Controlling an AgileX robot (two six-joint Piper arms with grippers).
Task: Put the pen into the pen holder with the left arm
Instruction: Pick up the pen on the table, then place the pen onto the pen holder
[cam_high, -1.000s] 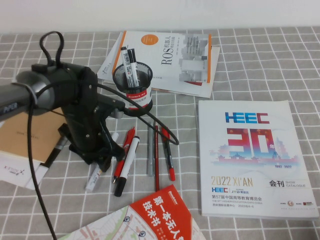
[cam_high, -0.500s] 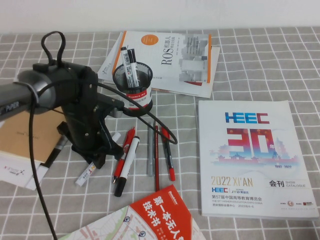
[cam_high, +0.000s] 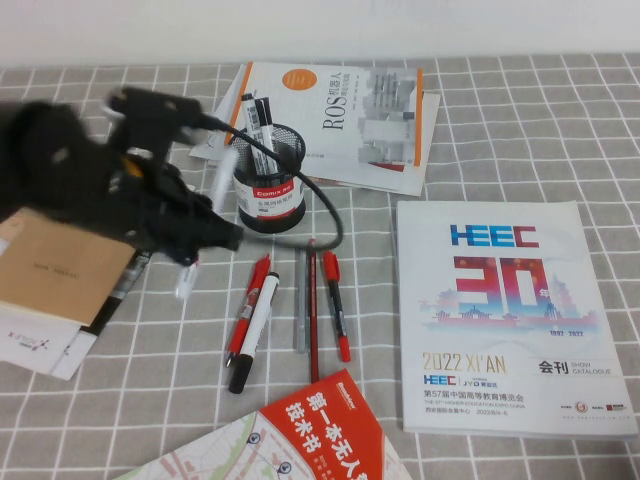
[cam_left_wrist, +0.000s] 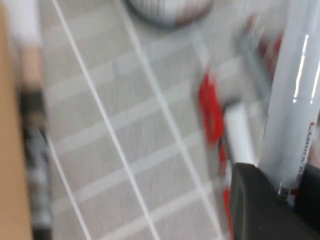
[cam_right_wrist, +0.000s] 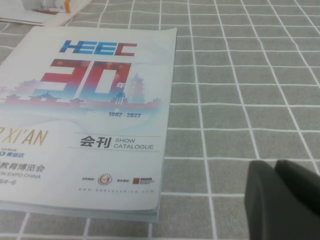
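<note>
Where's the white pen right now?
In the high view the pen is off the table, held upright-tilted in the left pincer, on the robot's left just beside the pen holder and not yet inside it.

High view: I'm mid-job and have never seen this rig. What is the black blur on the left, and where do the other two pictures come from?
The black blur is the robot's left arm. Its left gripper is shut on the white pen, held off the cloth just left of the black mesh pen holder, which already has a pen in it.

The high view looks down from the robot's own side. The other two pictures come from cameras on each wrist. The left wrist view shows the held pen up close. The right wrist view shows the right gripper low over the checked tablecloth, beside the HEEC catalogue.

Also on the cloth are loose red, grey and white pens, a ROS book, a brown notebook and a red booklet.
</note>
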